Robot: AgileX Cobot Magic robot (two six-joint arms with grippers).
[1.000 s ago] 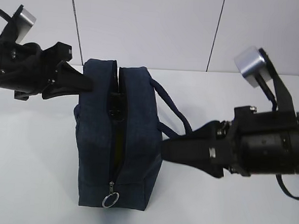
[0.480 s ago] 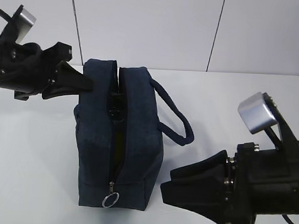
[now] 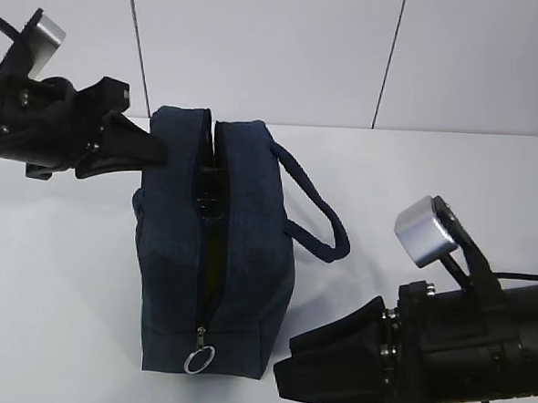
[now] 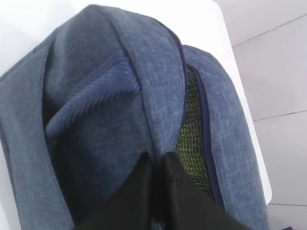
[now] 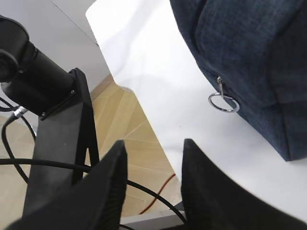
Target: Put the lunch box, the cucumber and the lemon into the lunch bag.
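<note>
The dark navy lunch bag (image 3: 238, 254) stands mid-table, its top zipper partly open, with the metal ring pull (image 3: 198, 360) at the near end. My left gripper (image 3: 160, 150) is shut on the bag's fabric by the zipper edge at its far left top; the left wrist view shows the gripper (image 4: 156, 162) pinching the cloth. Yellow-green shows behind mesh in the opening (image 4: 192, 129). The lunch box, cucumber and lemon are not plainly in view. My right gripper (image 3: 281, 374) is open and empty, low by the bag's near right corner (image 5: 154, 146). The ring pull (image 5: 223, 102) hangs to its left.
One loop handle (image 3: 318, 214) droops off the bag's right side. The white table's front edge (image 5: 144, 120) is close under my right gripper, with wooden floor, cables and a black arm stand (image 5: 53, 105) beyond it.
My right gripper has drawn back from the bag's right side and handle, dropping toward the table's front edge, then shifting left. The left gripper and the bag have not moved.
</note>
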